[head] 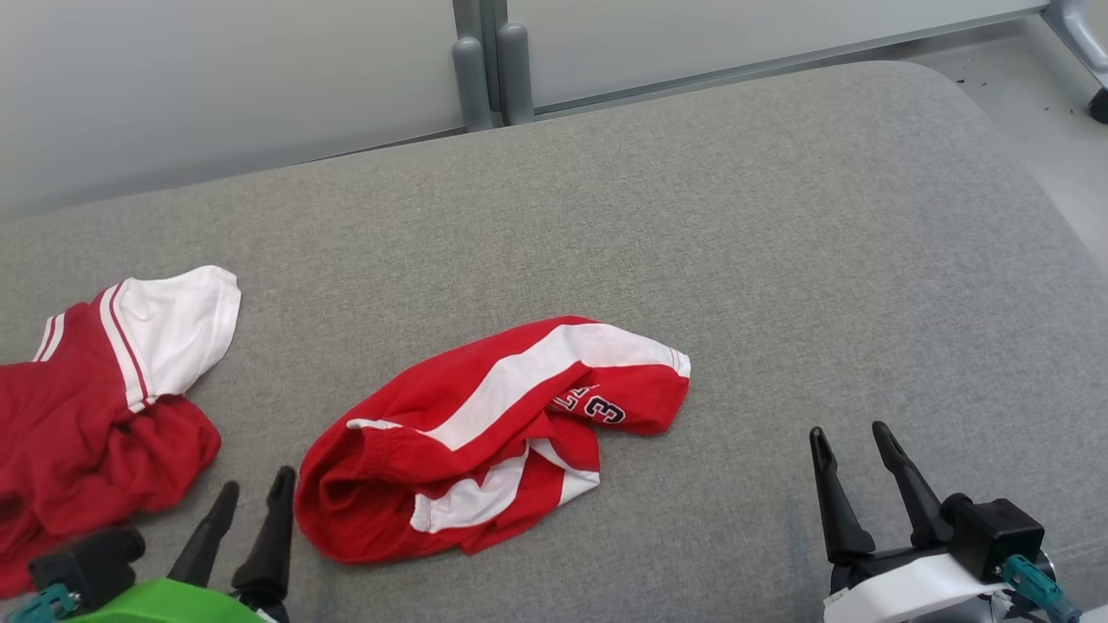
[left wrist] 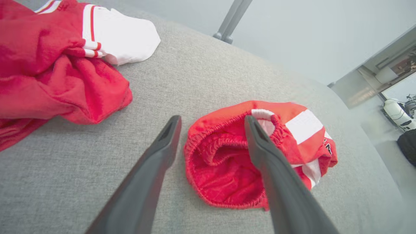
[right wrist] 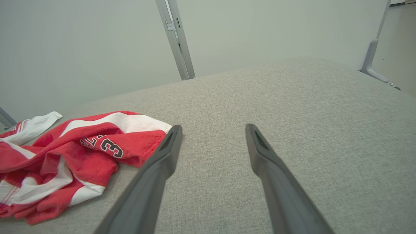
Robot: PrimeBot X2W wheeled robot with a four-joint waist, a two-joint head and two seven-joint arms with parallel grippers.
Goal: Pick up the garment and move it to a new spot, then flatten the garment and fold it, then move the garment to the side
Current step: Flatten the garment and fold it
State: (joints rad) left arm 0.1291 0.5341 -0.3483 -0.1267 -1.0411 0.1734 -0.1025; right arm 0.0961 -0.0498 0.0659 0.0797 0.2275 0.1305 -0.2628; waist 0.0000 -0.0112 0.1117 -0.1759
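While both of my arms hang low over the grey fabric tabletop, my left pincer stands with its two dark fingers apart, holding nothing. Seen along those fingers, the red shorts lie just beyond the tips, crumpled, with the gathered elastic waistband facing me and gaping like a mouth. The right-hand finger in that view crosses in front of the waistband's white-striped edge, though I cannot tell whether it touches the cloth.

From my head, the shorts sit near the front middle of the tabletop, just to the right of my left pincer's tips. A broad white stripe runs along one leg, and a dark-outlined number 3 shows on the hem that points toward my right side.

My right pincer is spread wide as well and holds nothing. It sits over bare fabric, well to the right of the shorts. Looking along its fingers, I see the hem with the 3 lying near the left finger's tip.

A second garment, a red shirt with a white sleeve trimmed in red stripes, lies bunched at the left edge of the tabletop. It is apart from the shorts, with a strip of bare grey between them. Beyond the far edge, two grey posts stand side by side against a pale wall panel.
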